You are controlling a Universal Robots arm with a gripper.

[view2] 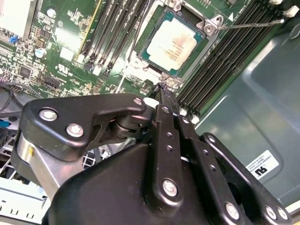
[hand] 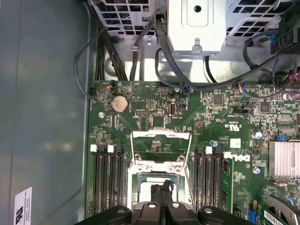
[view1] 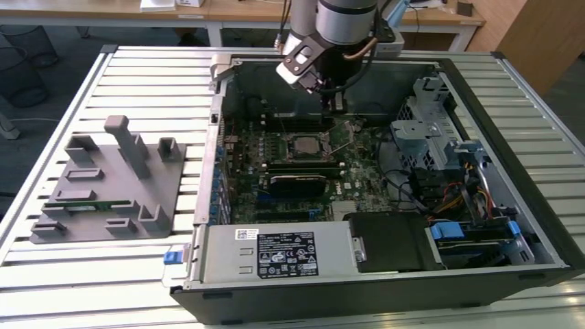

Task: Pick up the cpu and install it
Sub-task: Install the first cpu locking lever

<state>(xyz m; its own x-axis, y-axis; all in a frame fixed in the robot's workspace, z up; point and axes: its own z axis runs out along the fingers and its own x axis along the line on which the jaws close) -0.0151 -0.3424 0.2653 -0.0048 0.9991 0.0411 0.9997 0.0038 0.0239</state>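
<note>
The cpu (view2: 171, 46) already lies in the motherboard socket (view2: 206, 26). The gripper (view2: 164, 91) hangs just beside it, fingers pressed together, empty. Judged: placement done; the load frame (hand: 161, 149) stands open.

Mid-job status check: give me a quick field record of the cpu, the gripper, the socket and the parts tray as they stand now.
cpu: silver-topped chip lying flat in the motherboard socket
gripper: fingers shut together, empty, tip just beside the socket's edge
socket frame: hinged metal frame raised open
retention lever: thin wire lever swung out, not latched
parts tray: grey fixture on the exterior view's left, outside the case; a green memory stick lies in it
</note>
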